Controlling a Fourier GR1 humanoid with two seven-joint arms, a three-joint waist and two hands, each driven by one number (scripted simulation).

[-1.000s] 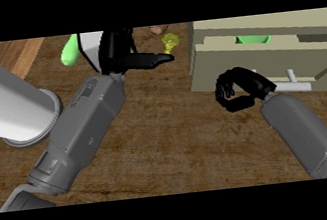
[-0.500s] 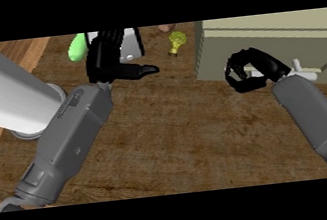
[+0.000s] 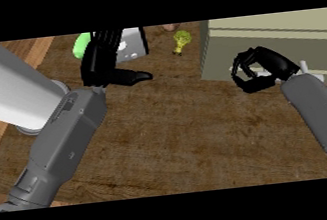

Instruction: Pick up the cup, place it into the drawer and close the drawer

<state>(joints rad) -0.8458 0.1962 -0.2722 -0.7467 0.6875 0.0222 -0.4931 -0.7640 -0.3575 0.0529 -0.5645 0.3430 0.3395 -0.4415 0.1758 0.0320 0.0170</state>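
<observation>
The wooden worktop point(image 3: 176, 131) carries a beige drawer unit point(image 3: 277, 34) at two o'clock; its drawer looks shut, so closing seems the step in hand. The right robot hand point(image 3: 257, 69), curled on nothing, sits against its front. The left robot hand point(image 3: 106, 63), at eleven o'clock, hangs relaxed. No cup shows; presumably it is inside. Next: check the drawer is fully home.

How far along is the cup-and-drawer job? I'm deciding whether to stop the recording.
It looks nearly finished. The drawer unit shows no open drawer, and neither hand holds a cup; whether the cup is inside cannot be seen. In hand: the right hand, curled, sits at the unit's front, apparently closing it. The left hand is open beside a green object. Left: perhaps a last push, then drawing back.
</observation>
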